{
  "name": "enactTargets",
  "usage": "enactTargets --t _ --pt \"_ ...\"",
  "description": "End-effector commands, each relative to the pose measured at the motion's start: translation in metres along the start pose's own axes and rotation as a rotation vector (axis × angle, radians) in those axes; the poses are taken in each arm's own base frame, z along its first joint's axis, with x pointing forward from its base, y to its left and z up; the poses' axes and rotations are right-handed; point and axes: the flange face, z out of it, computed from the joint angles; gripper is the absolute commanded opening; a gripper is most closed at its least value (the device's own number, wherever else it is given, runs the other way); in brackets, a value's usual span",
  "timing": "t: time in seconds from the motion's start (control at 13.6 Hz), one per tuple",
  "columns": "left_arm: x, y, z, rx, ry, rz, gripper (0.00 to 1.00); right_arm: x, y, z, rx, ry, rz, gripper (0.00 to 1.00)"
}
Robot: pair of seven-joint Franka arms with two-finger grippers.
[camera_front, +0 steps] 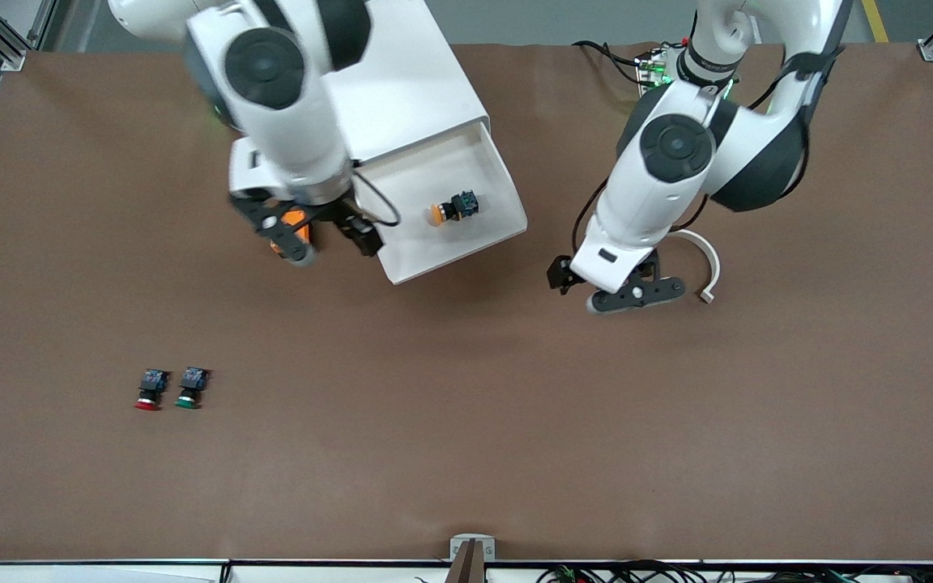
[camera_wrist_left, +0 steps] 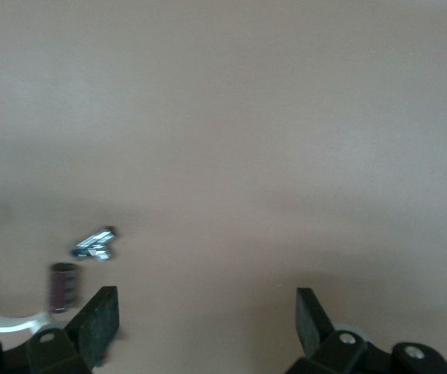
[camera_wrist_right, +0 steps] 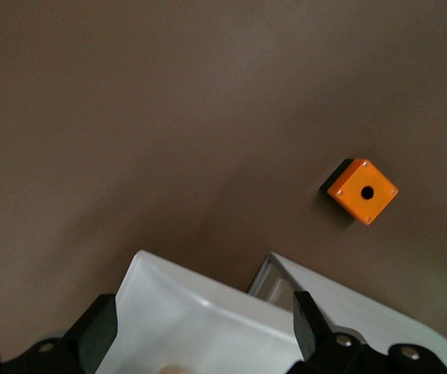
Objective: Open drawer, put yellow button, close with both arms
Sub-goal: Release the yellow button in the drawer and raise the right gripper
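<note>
Lying in the open drawer [camera_front: 466, 243], yellow button [camera_front: 452, 208] beside right end effector [camera_front: 317, 235].

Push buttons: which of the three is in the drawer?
The yellow button, lying in the open drawer. The red-capped button and green-capped button sit on the table.

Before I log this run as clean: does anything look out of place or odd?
Mostly tidy. The yellow button lies on its side in the open drawer. One oddity: a curved white strip lies loose on the table beside the left hand.
</note>
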Motion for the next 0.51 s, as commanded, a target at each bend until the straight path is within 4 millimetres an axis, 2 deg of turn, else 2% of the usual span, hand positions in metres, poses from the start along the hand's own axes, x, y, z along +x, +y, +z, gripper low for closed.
enactTargets --t 0.0,0.22,0.37,0.44 --pt "-0.011 0.062 0.029 -0.019 -0.003 -0.047 1.00 0.066 0.051 -0.014 -0.021 -0.044 -0.159 1.00" --pt "-0.043 0.095 0.064 0.012 -0.033 -0.134 1.00 0.139 0.111 -0.021 -0.027 -0.066 -0.304 1.00" --pt "-0.050 0.101 0.065 0.009 -0.040 -0.161 1.00 0.183 0.153 -0.025 -0.007 -0.069 -0.400 1.00" --pt "-0.064 0.111 0.064 -0.008 -0.067 -0.168 1.00 0.201 0.170 -0.024 -0.002 -0.072 -0.443 1.00"
